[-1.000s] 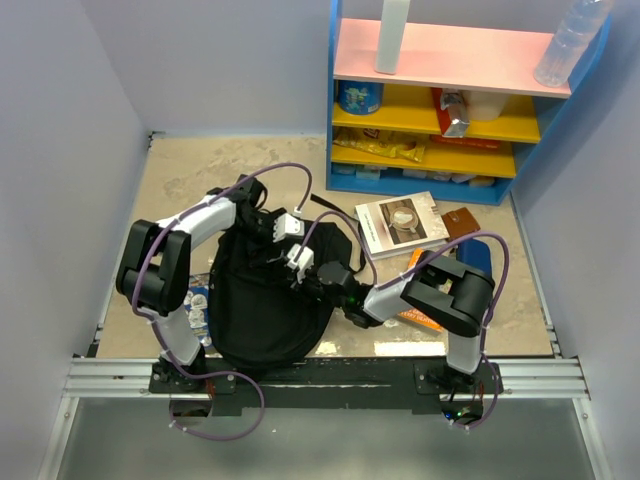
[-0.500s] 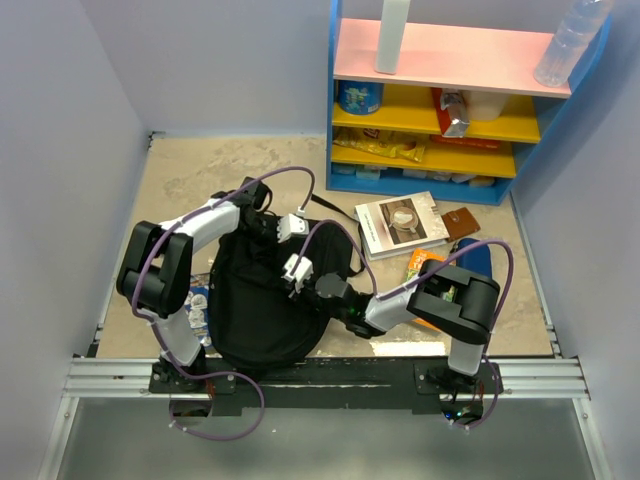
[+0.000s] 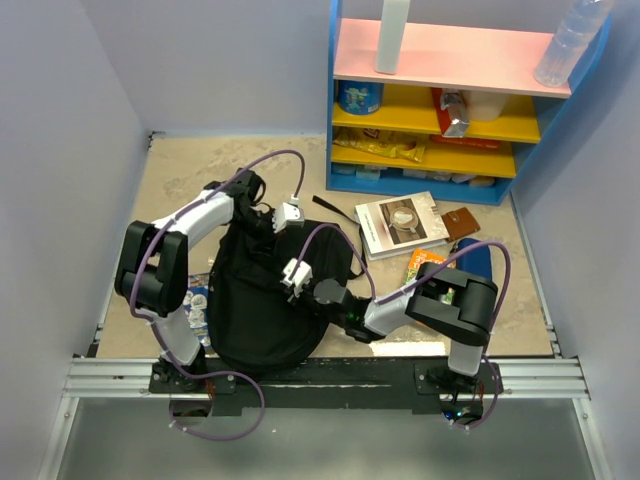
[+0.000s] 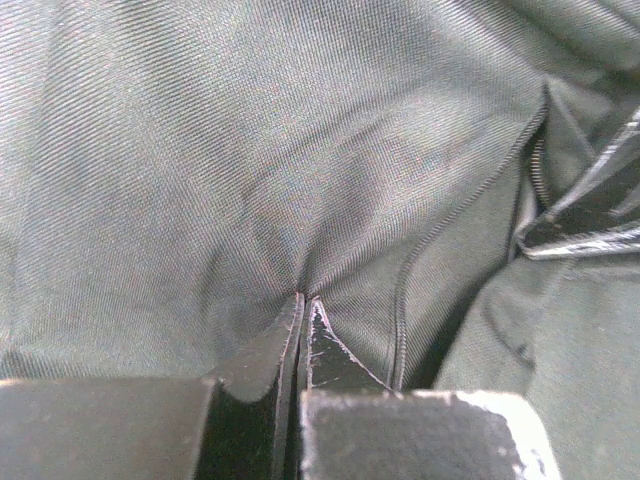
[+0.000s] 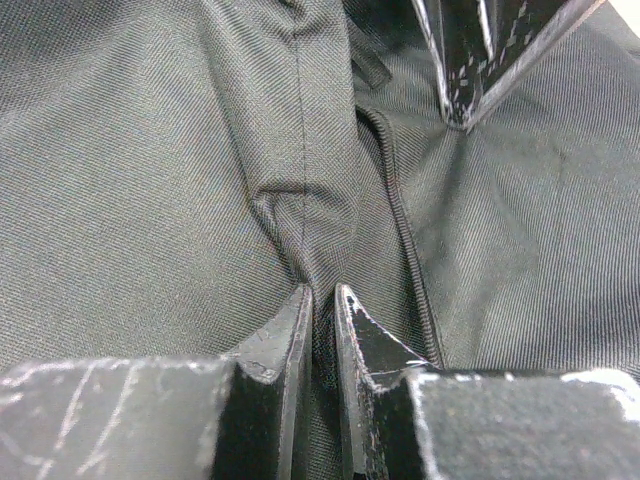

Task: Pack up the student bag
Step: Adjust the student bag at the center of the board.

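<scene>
At near left, the student bag (image 3: pixel 255 310) lies lengthwise near-to-far, contents hidden, with left gripper (image 4: pixel 303 300) and right gripper (image 5: pixel 322 292) each pinching its fabric.

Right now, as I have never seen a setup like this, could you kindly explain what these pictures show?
These are two robot arms bolted at the near edge of a table, each ending in a two-finger gripper. The wide picture comes from a fixed camera above and behind them. The two close-ups come from small cameras on the wrists, so each shows its own fingers. On the table lies a black backpack. To its right are a book and a dark-blue pencil case, in front of a coloured shelf. The left gripper is shut on a pinch of the backpack's fabric. The right gripper is closed on another fold of it.
</scene>
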You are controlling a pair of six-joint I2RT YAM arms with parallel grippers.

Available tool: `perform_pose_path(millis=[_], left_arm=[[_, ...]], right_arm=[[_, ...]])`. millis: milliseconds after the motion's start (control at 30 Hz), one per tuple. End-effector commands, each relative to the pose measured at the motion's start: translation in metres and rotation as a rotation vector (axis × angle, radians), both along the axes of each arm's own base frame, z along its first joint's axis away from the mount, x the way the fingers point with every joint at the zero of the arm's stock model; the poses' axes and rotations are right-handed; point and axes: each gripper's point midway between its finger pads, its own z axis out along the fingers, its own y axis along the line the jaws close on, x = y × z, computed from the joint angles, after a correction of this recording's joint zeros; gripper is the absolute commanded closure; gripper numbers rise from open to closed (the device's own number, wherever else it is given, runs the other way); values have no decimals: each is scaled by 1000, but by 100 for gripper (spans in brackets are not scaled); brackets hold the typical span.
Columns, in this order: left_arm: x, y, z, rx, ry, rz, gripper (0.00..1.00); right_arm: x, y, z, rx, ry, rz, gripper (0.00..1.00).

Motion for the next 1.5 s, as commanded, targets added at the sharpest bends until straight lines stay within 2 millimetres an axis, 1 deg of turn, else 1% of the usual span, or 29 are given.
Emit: perform_pose_path(millis=[0,133,200,300,433,567,633,667,700,733,767,867,900,933,967,1000,1033,1067,1100,1133,1167,1200,1233,1267,1300,1333,1367,1400,1467], left_arm=[[14,9,29,-41,-43,32,100],[3,12,30,-59,10,4,100],[4,13,34,-76,14,10,100],[17,14,48,-112,-22,56,100],[38,6,79,-219,-74,98,100],[39,-5,98,-283,-31,93,100],[41,-8,109,-322,-17,105,100],[43,-8,113,-338,-11,115,100],[50,-2,120,-355,-11,148,100],[53,1,123,-366,-5,162,100],[57,5,125,-370,-7,175,100],[66,26,130,-362,-40,228,100],[66,29,131,-358,-46,231,100],[65,31,133,-357,-56,232,100],[64,33,133,-355,-61,228,100],[60,33,131,-349,-53,227,100],[58,34,132,-346,-57,226,100],[56,34,131,-345,-54,225,100],[52,34,126,-344,-42,223,100],[51,35,127,-342,-49,223,100],[50,35,127,-340,-50,222,100],[50,36,126,-339,-54,224,100],[48,34,129,-344,-62,219,100],[48,35,130,-345,-63,222,100],[48,35,132,-347,-73,221,100],[48,34,134,-351,-77,220,100],[48,34,136,-354,-80,221,100],[47,34,138,-356,-88,221,100],[48,34,139,-359,-95,224,100]], right_arm=[[-6,-13,-28,-91,23,-20,96],[-6,-14,-33,-104,27,-26,96],[-5,-15,-36,-108,31,-29,97],[-6,-17,-41,-114,33,-34,97],[-5,-21,-47,-122,37,-54,97],[1,-24,-41,-119,24,-96,95],[5,-21,-31,-109,19,-110,91],[8,-21,-29,-114,14,-118,86],[15,-15,-18,-100,-1,-123,83],[17,-16,-17,-120,7,-126,79],[21,-14,-12,-111,10,-127,68],[40,-13,14,-67,26,-154,59],[53,-13,26,-34,38,-176,58],[60,-16,35,-26,50,-184,56],[66,-17,42,-13,60,-193,50],[79,-18,55,21,69,-207,46],[84,-22,68,34,70,-221,41],[91,-25,78,54,71,-240,28],[104,-32,92,92,74,-285,14],[110,-39,95,88,88,-313,2],[116,-46,108,117,96,-341,1],[133,-58,119,171,126,-411,1],[139,-69,117,162,164,-451,1],[147,-79,121,173,182,-493,1],[168,-96,132,219,211,-582,1],[173,-121,118,149,256,-692,1],[184,-132,124,157,268,-747,1],[195,-163,118,164,311,-843,1],[206,-196,118,236,355,-938,1]])
